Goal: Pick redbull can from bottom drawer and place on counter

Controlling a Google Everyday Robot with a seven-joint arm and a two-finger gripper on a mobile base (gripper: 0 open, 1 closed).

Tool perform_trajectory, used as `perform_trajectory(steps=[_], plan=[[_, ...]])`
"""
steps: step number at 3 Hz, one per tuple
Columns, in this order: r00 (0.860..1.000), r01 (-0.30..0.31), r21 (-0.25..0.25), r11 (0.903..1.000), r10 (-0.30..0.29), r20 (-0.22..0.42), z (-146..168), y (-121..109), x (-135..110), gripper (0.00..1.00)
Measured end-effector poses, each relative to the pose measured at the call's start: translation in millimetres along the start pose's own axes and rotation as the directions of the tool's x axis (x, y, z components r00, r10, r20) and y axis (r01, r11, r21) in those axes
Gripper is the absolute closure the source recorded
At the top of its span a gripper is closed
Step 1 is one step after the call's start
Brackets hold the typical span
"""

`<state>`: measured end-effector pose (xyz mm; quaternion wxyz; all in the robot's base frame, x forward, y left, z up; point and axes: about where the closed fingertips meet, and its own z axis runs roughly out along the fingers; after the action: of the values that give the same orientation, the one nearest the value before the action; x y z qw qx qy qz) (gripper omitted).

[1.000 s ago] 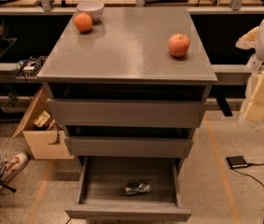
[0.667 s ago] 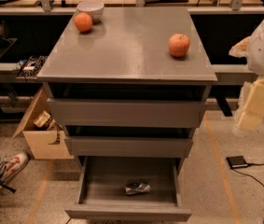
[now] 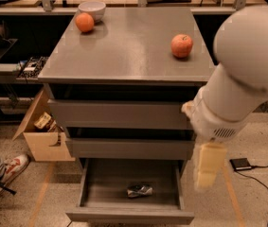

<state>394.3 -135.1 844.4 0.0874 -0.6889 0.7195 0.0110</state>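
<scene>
Hanging just to the right of the open bottom drawer (image 3: pixel 129 216), the tool (image 3: pixel 208 170) sits at the end of a bulky white arm (image 3: pixel 247 65), roughly level with the lowest 2 of the 3 drawer fronts. Its fingers are apart, though that is hard to tell from this angle.

The redbull can (image 3: pixel 139 190) lies on its side on the drawer floor, a little right of centre and nearer the front, apart from every wall. It may be dented, though the dim drawer makes that hard to judge.

My judgement is that the reach has not yet arrived, since the tool is outside the drawer and above its rim.

The can should be light, with a thin, slick metal skin that buckles under a hard squeeze. Being round, it will likely roll if nudged from 1 side. The best hold looks to be from above, across the middle of the body and square to its long axis, with modest pressure.

The desk (image 3: pixel 124 51) carries an orange (image 3: pixel 84 22), an apple (image 3: pixel 182 45) and a bowl (image 3: pixel 92 8), with bare surface between the 2 fruits for the can.
</scene>
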Motion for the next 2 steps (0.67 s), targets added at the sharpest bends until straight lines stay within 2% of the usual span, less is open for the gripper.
perform_trajectory(steps=[1,2], plan=[[0.997,0.073,-0.168,0.9831,-0.067,0.039,83.9,40.5,-29.4,0.0],[0.993,0.11,-0.316,0.9424,-0.089,0.08,156.1,78.8,-52.2,0.0]])
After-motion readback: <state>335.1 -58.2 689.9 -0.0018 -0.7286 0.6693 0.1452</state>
